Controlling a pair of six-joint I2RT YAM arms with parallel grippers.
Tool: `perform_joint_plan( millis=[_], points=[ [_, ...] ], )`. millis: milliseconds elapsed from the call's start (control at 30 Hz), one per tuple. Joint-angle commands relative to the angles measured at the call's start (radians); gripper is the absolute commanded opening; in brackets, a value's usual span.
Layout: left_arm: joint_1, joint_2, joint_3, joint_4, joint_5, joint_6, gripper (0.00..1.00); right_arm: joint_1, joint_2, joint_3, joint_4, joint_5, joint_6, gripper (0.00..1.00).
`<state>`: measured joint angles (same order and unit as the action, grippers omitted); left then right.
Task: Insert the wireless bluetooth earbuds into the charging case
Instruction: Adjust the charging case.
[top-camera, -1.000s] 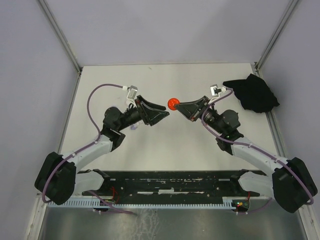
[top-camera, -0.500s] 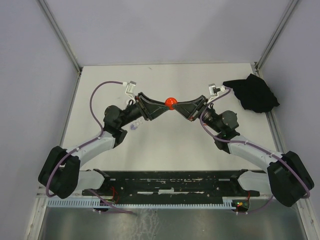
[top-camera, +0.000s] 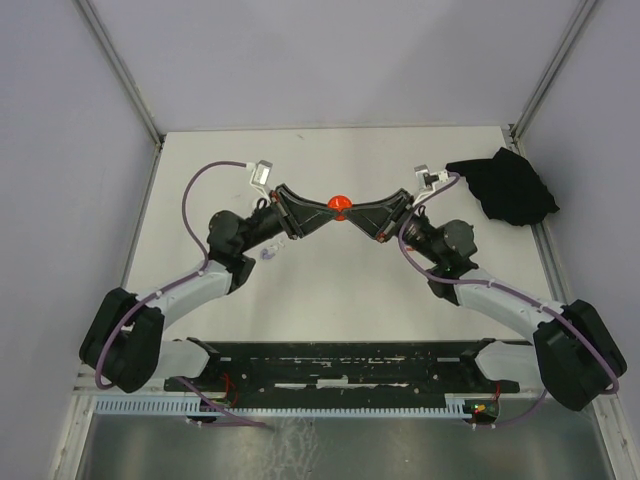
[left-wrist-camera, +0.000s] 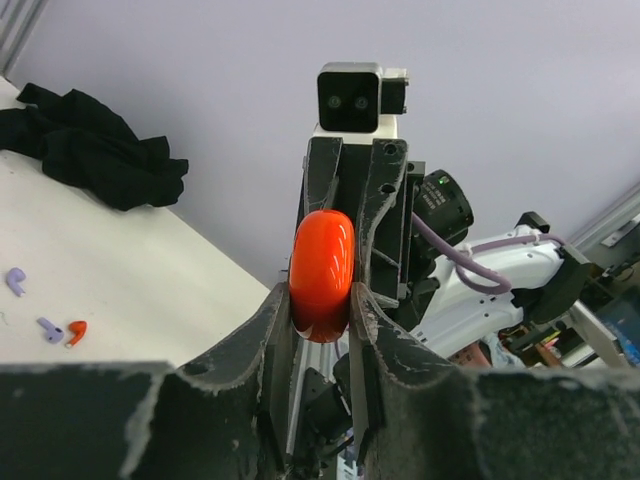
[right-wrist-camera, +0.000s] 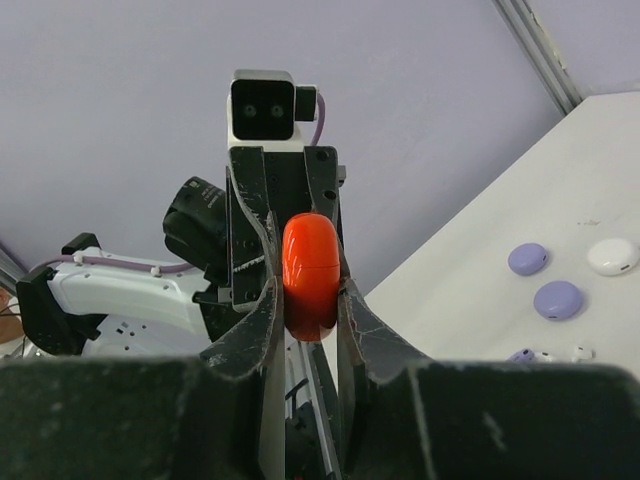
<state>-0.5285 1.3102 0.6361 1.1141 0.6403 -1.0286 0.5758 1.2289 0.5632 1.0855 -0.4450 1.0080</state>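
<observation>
The left gripper (left-wrist-camera: 322, 296) and right gripper (right-wrist-camera: 306, 296) meet nose to nose, each pinching the red charging case (top-camera: 341, 204) held edge-on above the table (top-camera: 330, 300), while lilac and red earbuds (left-wrist-camera: 48, 329) lie loose below, farther off toward the black cloth (top-camera: 510, 185).

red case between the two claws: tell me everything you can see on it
The glossy orange-red rounded plastic case is a smooth pebble shape, seen edge-on from both wrist views, with no open lid but a thin seam across it. It is held in the air above the white table, midway between the arms. The left claw clamps its flat faces from one end and the right claw from the opposite end. Nothing else touches it.
</observation>
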Motion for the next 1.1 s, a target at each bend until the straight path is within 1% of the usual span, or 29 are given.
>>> perform_joint_plan(
  millis=[0,33,133,233,367,467,567,700,933,1067],
  points=[
    [-0.002,-0.052,0.062,-0.069,0.073,0.113,0.05,0.006,-0.052,0.068,-0.133,-0.089,-0.111,0.3],
    [0.002,-0.063,0.067,-0.11,0.082,0.147,0.03,0.003,-0.069,0.079,-0.187,-0.103,-0.145,0.35],
    [0.02,-0.091,0.09,-0.227,0.123,0.236,0.03,-0.016,-0.13,0.108,-0.338,-0.134,-0.241,0.44],
    [0.046,-0.109,0.116,-0.327,0.184,0.31,0.03,-0.051,-0.187,0.127,-0.453,-0.164,-0.309,0.53],
    [0.054,-0.118,0.165,-0.502,0.269,0.44,0.03,-0.069,-0.217,0.197,-0.619,-0.25,-0.417,0.61],
    [0.053,-0.106,0.221,-0.635,0.349,0.545,0.03,-0.069,-0.207,0.257,-0.723,-0.303,-0.484,0.65],
    [0.053,-0.094,0.286,-0.762,0.413,0.661,0.03,-0.069,-0.186,0.315,-0.816,-0.344,-0.542,0.66],
    [0.052,-0.077,0.341,-0.864,0.481,0.752,0.03,-0.069,-0.144,0.375,-0.903,-0.396,-0.588,0.65],
    [0.038,-0.044,0.405,-1.003,0.511,0.856,0.03,-0.064,-0.09,0.409,-0.893,-0.466,-0.576,0.57],
    [0.032,-0.033,0.422,-1.026,0.512,0.872,0.03,-0.062,-0.072,0.414,-0.893,-0.479,-0.576,0.5]
  ],
)
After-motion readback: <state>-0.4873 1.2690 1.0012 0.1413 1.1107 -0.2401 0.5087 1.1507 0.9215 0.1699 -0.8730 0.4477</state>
